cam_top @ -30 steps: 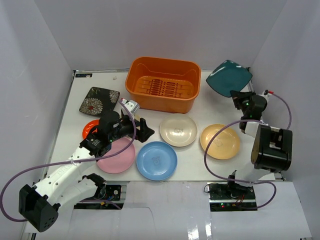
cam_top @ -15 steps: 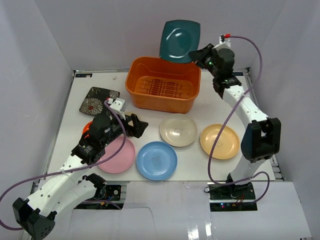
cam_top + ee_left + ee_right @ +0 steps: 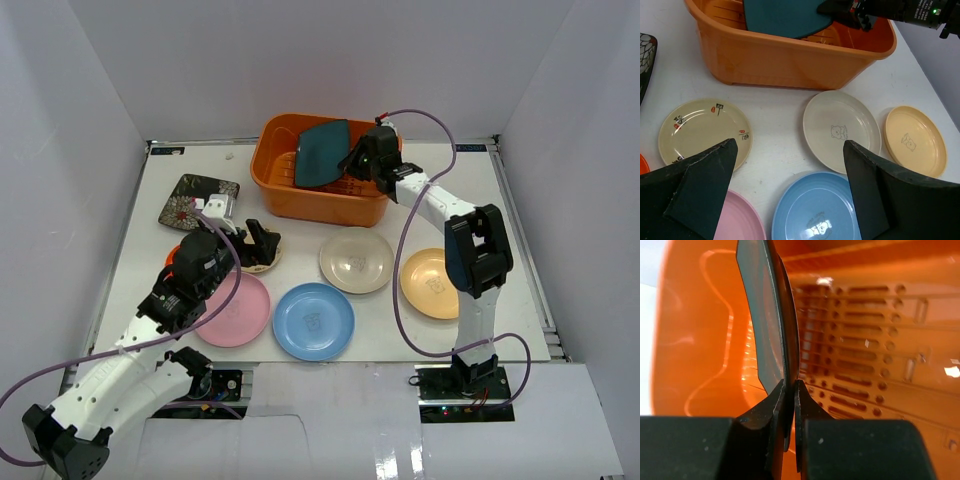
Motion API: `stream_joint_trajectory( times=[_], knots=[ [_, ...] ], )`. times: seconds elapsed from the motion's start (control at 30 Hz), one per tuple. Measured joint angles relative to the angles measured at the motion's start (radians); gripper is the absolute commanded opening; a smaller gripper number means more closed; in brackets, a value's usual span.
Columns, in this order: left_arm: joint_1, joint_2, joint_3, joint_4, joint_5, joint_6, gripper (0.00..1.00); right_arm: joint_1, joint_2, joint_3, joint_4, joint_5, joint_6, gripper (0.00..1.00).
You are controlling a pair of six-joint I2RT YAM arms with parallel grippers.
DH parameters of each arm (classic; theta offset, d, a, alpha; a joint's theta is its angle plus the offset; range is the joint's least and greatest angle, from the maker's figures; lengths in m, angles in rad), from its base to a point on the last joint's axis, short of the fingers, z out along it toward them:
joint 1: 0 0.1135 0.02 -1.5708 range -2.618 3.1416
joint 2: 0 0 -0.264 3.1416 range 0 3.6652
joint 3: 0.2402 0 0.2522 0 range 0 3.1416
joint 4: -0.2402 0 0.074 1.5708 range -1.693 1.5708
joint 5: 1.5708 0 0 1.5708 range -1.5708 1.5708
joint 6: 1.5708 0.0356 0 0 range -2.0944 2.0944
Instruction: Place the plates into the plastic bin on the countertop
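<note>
My right gripper (image 3: 352, 162) is shut on the edge of the square teal plate (image 3: 322, 152) and holds it tilted inside the orange bin (image 3: 300, 200). In the right wrist view the plate (image 3: 767, 315) stands edge-on above the bin's slotted bottom (image 3: 865, 365), pinched in that gripper (image 3: 789, 390). My left gripper (image 3: 262, 245) is open and empty high above the small beige plate (image 3: 702, 131). It also shows in the left wrist view (image 3: 790, 185).
On the white countertop (image 3: 420, 200) lie the pink (image 3: 232, 310), blue (image 3: 313, 320), cream (image 3: 356, 259) and yellow-tan (image 3: 432, 283) plates. The orange-red plate (image 3: 176, 256) and the black flowered plate (image 3: 197, 200) lie at the left. White walls enclose the table.
My right arm swung the teal plate from the back right corner over the bin and lowered it inside. My left gripper shifted a little to the left, over the beige plate.
</note>
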Motion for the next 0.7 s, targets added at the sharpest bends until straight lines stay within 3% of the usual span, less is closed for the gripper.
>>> stream_joint_trajectory(
  times=[0.13,0.23,0.27,0.37,0.53,0.7],
  knots=[
    [0.000,0.007,0.000,0.000,-0.020,-0.009,0.98,0.011,0.001,-0.016,-0.024,0.034,0.014,0.08],
    [0.000,0.032,0.011,-0.014,-0.038,-0.018,0.98,0.016,0.002,-0.017,-0.024,0.045,0.024,0.23],
    [0.000,0.048,0.019,-0.022,-0.043,-0.021,0.98,0.017,0.003,-0.016,-0.020,0.046,0.028,0.33],
    [0.000,0.096,0.051,-0.039,-0.060,-0.030,0.98,0.017,0.013,0.005,-0.016,0.048,0.037,0.45],
    [0.001,0.186,0.124,-0.048,-0.106,-0.036,0.98,0.018,0.028,0.018,-0.008,0.038,0.035,0.52],
    [0.026,0.271,0.186,-0.035,-0.159,-0.052,0.98,0.018,0.028,0.018,-0.017,0.046,0.004,0.70]
  ],
)
